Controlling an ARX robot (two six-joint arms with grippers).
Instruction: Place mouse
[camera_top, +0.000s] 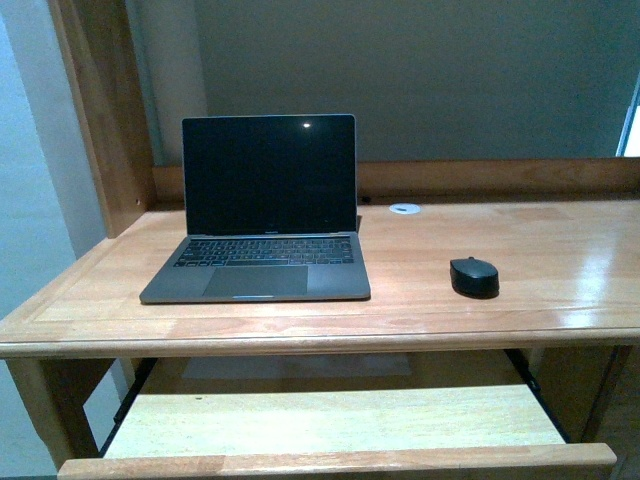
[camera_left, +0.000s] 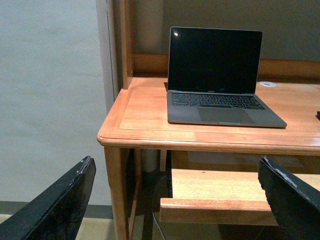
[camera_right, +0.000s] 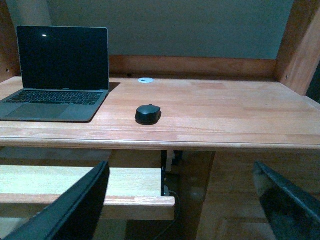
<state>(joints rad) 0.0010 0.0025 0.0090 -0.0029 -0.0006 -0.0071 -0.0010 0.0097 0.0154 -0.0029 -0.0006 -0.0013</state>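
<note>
The small black mouse (camera_top: 474, 276) sits on the wooden desk top (camera_top: 560, 260), right of the open laptop (camera_top: 262, 215). It also shows in the right wrist view (camera_right: 148, 114). Neither arm shows in the front view. My left gripper (camera_left: 180, 200) is open and empty, held back from the desk's left front corner, in front of the pulled-out tray. My right gripper (camera_right: 180, 200) is open and empty, below and in front of the desk edge, well short of the mouse.
A pulled-out wooden keyboard tray (camera_top: 330, 425) juts forward under the desk top. A small white round disc (camera_top: 404, 208) lies near the back rail. Wooden side posts (camera_top: 100, 100) flank the desk. A cable (camera_left: 155, 210) hangs beneath it.
</note>
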